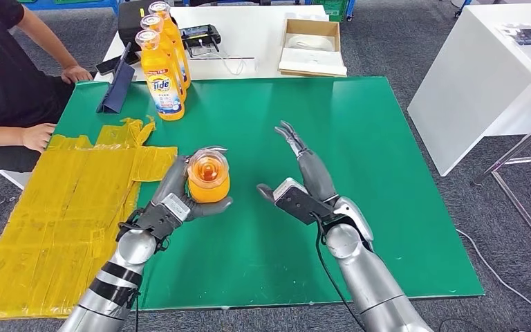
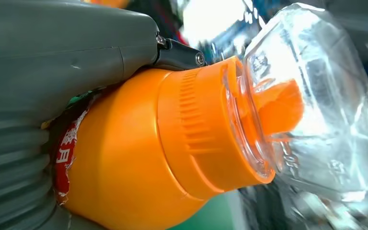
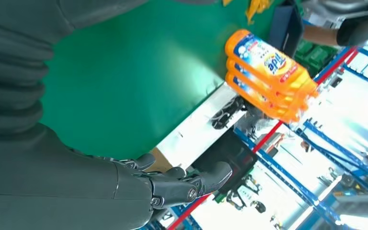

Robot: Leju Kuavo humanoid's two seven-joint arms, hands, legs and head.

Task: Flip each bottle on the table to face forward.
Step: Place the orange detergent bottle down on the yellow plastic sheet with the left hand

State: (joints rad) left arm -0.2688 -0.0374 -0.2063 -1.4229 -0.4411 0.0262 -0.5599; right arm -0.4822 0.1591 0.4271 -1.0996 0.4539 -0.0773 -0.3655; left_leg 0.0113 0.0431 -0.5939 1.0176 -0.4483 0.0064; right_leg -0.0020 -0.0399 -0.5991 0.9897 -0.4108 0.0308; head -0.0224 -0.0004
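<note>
Left robot hand [image 1: 180, 200]: wrapped around an orange detergent bottle [image 1: 208, 181] — held above the green worktop [image 1: 359, 138], clear cap toward the head camera.
Right robot hand [image 1: 303, 181]: fingers spread, holding nothing — hovering beside the held bottle, apart from it.
Three Tide bottles [image 1: 163, 59]: upright in a row at the worktop's far left corner.
Yellow plastic sheet [image 1: 62, 221]: lies over the worktop's left edge.
Person's hand [image 1: 38, 136]: rests near the sheet.
</note>
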